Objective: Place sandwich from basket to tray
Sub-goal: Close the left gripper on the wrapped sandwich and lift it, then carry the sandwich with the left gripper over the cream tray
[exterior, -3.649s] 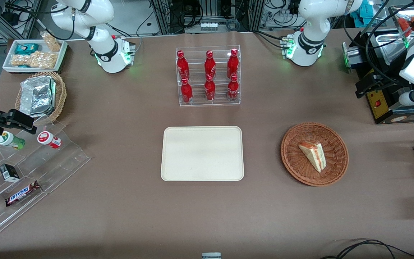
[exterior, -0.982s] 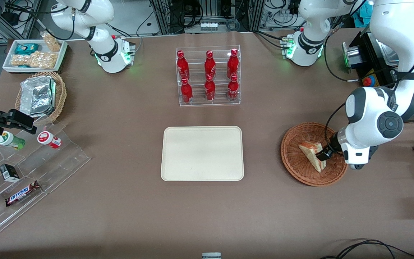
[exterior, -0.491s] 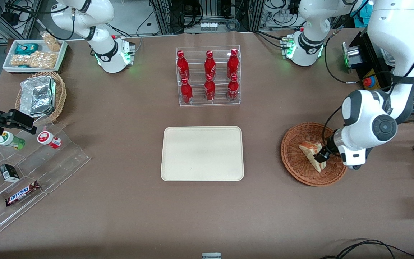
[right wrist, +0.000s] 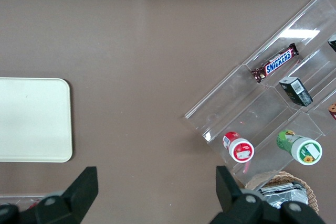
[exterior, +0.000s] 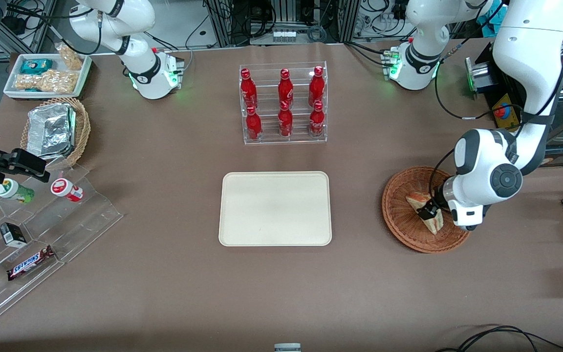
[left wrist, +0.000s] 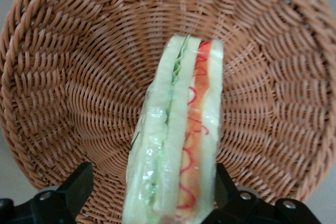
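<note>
The sandwich (exterior: 415,201), a white-bread wedge with orange-red and green filling, lies in the round reddish-brown wicker basket (exterior: 399,217). My left gripper (exterior: 428,211) is low over the sandwich's middle. In the left wrist view the sandwich (left wrist: 178,129) stands on edge on the basket's weave (left wrist: 79,77), between the gripper's (left wrist: 152,184) two black fingers. The gripper is open: one finger (left wrist: 80,184) stands clear of the bread, the other (left wrist: 223,184) is right at it. The cream tray (exterior: 275,208) lies bare beside the basket, toward the parked arm's end; the right wrist view shows its corner (right wrist: 31,119).
A clear rack of red bottles (exterior: 284,105) stands farther from the front camera than the tray. At the parked arm's end are clear acrylic steps (exterior: 42,234) holding snacks, a tan basket with foil (exterior: 54,131) and a white snack tray (exterior: 47,74). A black device (exterior: 506,122) stands near the working arm.
The left arm came in over the basket and, in the last second, slid a little toward the tray, so the gripper now straddles the sandwich's middle. The sandwich has not moved.
</note>
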Available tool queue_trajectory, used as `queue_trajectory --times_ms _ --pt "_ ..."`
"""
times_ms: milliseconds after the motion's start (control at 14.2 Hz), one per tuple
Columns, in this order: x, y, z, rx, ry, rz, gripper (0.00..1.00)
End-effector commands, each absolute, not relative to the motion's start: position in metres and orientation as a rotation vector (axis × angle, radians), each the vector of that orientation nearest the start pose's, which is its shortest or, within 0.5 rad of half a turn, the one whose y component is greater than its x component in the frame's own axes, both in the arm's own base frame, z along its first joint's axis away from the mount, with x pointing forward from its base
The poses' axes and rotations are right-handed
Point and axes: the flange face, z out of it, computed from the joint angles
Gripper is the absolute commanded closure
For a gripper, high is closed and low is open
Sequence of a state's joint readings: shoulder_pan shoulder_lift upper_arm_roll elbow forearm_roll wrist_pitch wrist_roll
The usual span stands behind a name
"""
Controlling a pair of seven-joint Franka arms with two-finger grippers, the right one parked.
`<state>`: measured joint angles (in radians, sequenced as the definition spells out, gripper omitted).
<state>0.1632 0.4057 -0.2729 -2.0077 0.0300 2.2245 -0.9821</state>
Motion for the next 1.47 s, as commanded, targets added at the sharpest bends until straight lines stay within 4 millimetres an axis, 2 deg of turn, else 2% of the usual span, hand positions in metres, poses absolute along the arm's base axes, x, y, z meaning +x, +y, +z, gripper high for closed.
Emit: queue_trajectory --times_ms 0,70,140,211,351,491,561,772,912,1053,1123,1193,1263,1404 --pt "0.58 -0.058 0.246 -2.81 -1.318 0.281 0.77" --pt "0.579 -0.057 0.248 -2.814 -1.308 0.282 0.91" --pt "0.58 -0.055 0.252 -2.81 -1.306 0.287 0.94" --pt "0.582 -0.055 0.262 -2.807 -1.302 0.288 0.94" --pt "0.593 -0.057 0.297 -2.806 -1.287 0.274 0.94" --pt "0.604 -0.074 0.329 -2.817 -1.246 0.282 0.94" --pt "0.608 -0.104 0.346 -2.848 -1.173 0.263 0.95" --pt "0.603 -0.194 0.368 -2.917 -0.904 0.134 0.94" --pt "0.582 -0.262 0.364 -2.956 -0.724 0.115 0.94" --pt "0.57 -0.318 0.356 -2.992 -0.55 0.1 0.92" --pt "0.562 -0.358 0.355 -3.018 -0.469 0.087 0.92" --pt "0.554 -0.387 0.35 -3.034 -0.411 0.084 0.92" --pt "0.544 -0.415 0.336 -3.041 -0.358 0.104 0.91" --pt "0.542 -0.447 0.322 -3.061 -0.308 0.107 0.9"
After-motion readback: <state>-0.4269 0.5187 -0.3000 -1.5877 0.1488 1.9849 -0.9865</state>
